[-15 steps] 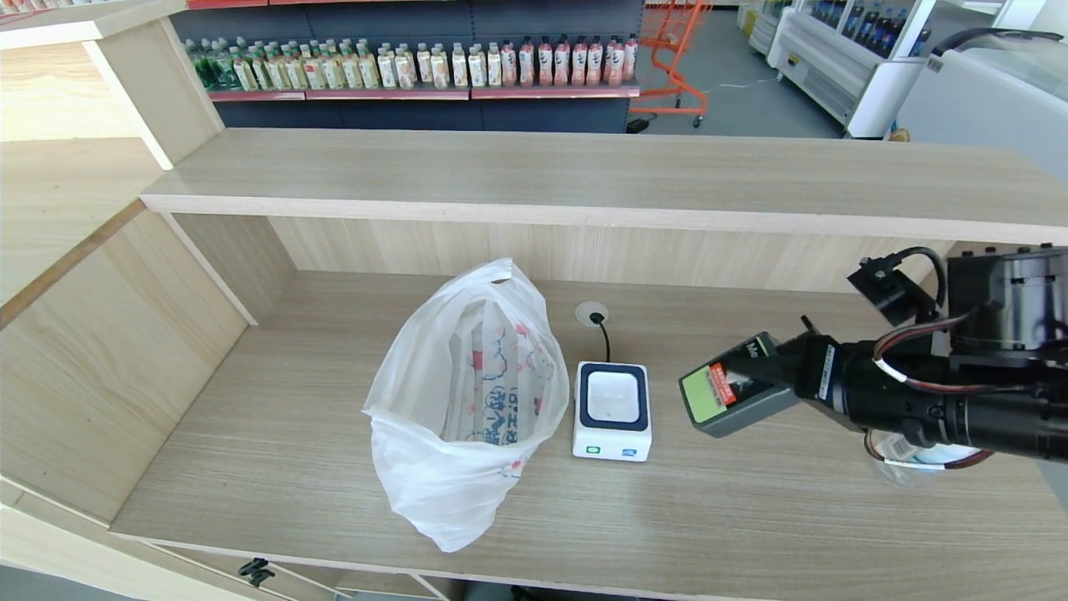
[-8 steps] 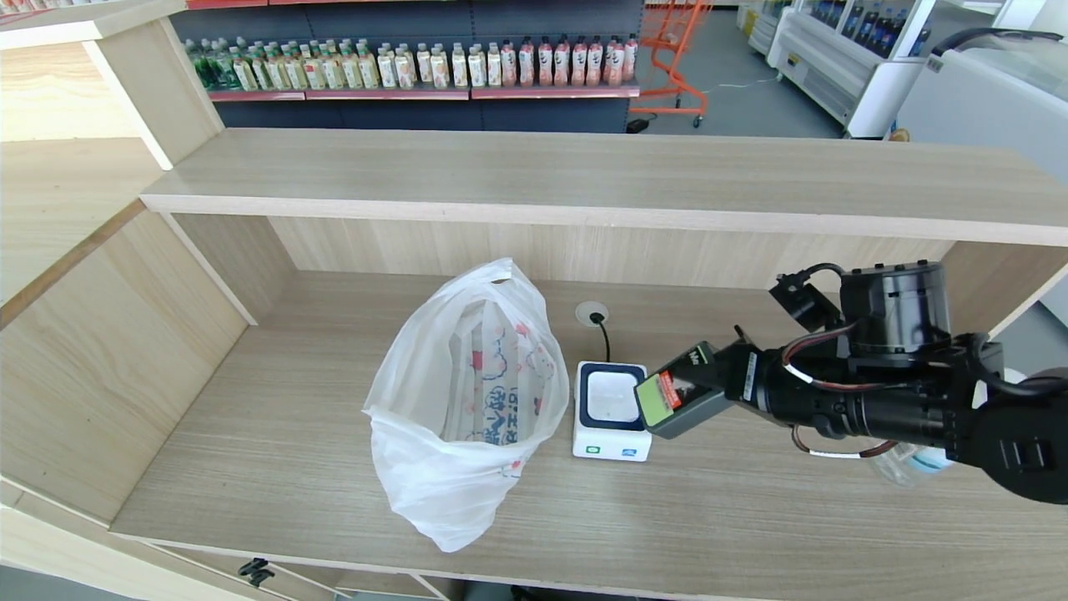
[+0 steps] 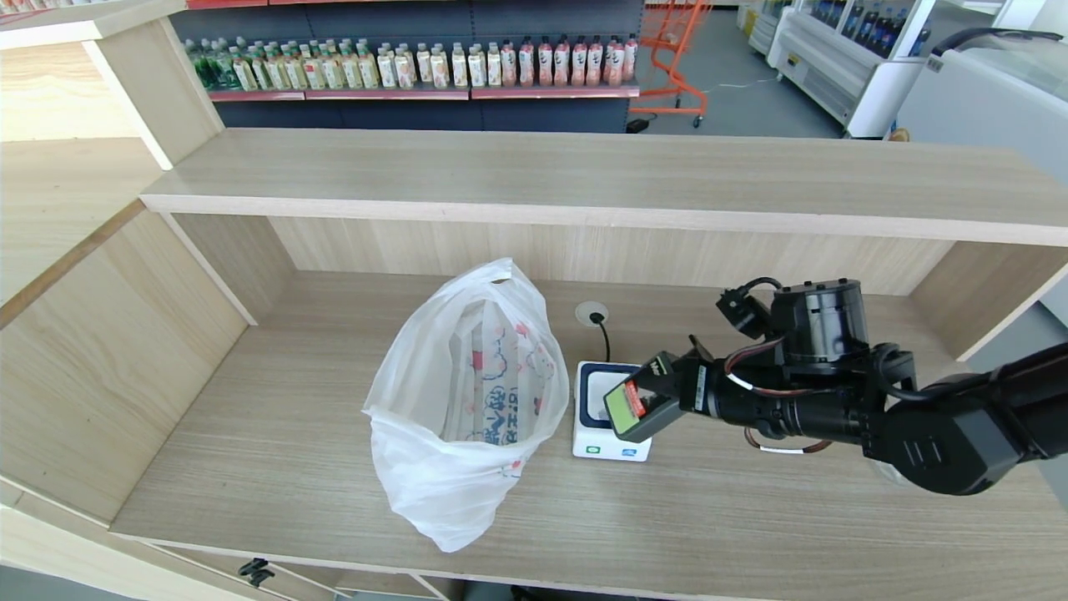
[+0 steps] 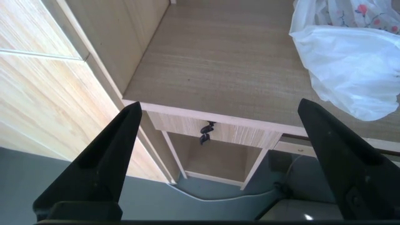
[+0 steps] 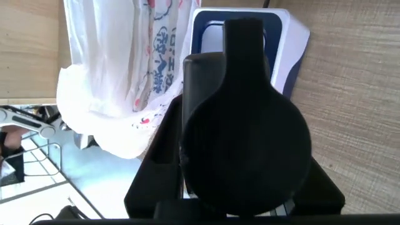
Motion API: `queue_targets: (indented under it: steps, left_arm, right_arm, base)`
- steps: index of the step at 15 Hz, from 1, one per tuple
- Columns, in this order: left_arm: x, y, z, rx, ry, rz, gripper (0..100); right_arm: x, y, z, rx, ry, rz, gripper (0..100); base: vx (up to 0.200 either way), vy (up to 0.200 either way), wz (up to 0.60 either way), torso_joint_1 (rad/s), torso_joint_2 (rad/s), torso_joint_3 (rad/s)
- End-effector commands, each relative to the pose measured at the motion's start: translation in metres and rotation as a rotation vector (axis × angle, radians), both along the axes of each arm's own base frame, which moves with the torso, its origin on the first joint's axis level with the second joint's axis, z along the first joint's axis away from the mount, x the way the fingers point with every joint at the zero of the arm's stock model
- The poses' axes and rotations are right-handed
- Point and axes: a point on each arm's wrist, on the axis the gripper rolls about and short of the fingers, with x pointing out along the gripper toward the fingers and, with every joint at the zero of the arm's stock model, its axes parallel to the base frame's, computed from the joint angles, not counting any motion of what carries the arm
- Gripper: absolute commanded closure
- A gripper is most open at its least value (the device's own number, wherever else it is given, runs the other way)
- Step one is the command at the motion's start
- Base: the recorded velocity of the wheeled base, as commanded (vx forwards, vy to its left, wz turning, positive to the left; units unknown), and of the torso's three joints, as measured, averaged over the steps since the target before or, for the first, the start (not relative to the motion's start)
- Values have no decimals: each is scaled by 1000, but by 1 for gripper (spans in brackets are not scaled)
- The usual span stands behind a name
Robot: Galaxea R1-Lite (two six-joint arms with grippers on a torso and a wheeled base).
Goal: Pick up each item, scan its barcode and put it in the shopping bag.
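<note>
The left hand [image 4: 219, 112] hangs released beyond the bench's [image 3: 751, 517] near edge. Mid-bench sits the shopping bag [image 3: 455, 467], with the scanner [image 3: 592, 438] just beside it toward the right edge. Above the scanner, the right hand [image 3: 663, 391] grasps a dark, green-faced box [image 3: 622, 411].

Not much to read from here: the small dark box [image 3: 632, 407] carries a red label and a few white letters, too small to make out. Blue characters run down the shopping bag [image 3: 434, 492], blurred by plastic. The scanner [image 3: 612, 444] front bears a green and a blue mark, both unreadable.
</note>
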Motion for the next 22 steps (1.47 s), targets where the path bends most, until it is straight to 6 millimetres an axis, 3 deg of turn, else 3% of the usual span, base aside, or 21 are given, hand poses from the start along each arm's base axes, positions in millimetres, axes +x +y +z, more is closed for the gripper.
queue_targets:
  steps: [1,8,11,12,13,14,16,19,22]
  left_arm:
    - [0,0,0,0,0,0,0]
    - [0,0,0,0,0,0,0]
    - [0,0,0,0,0,0,0]
    - [0,0,0,0,0,0,0]
    - [0,0,0,0,-2,0,0]
    - [0,0,0,0,0,0,0]
    - [0,0,0,0,0,0,0]
    - [0,0,0,0,0,0,0]
    - [0,0,0,0,0,0,0]
  right_arm:
    - [10,8,-6,-5,5,9,100]
    - [21,22,-14,-40,-22,52,100]
    - [20,22,7,8,-92,42,100]
    - [8,19,39,84,-157,3,100]
    - [4,17,47,95,-177,-16,100]
    - [-13,7,77,113,-273,-68,100]
    - [-42,-12,95,42,-382,-83,100]
    - [-87,-35,73,-98,-413,-33,100]
    - [-102,-40,64,-110,-396,-21,100]
  base:
    - [0,0,0,0,0,0]
    - [0,0,0,0,0,0]
    - [0,0,0,0,0,0]
    - [0,0,0,0,0,0]
    - [0,0,0,0,0,0]
    - [0,0,0,0,0,0]
    - [0,0,0,0,0,0]
    - [0,0,0,0,0,0]
    - [0,0,0,0,0,0]
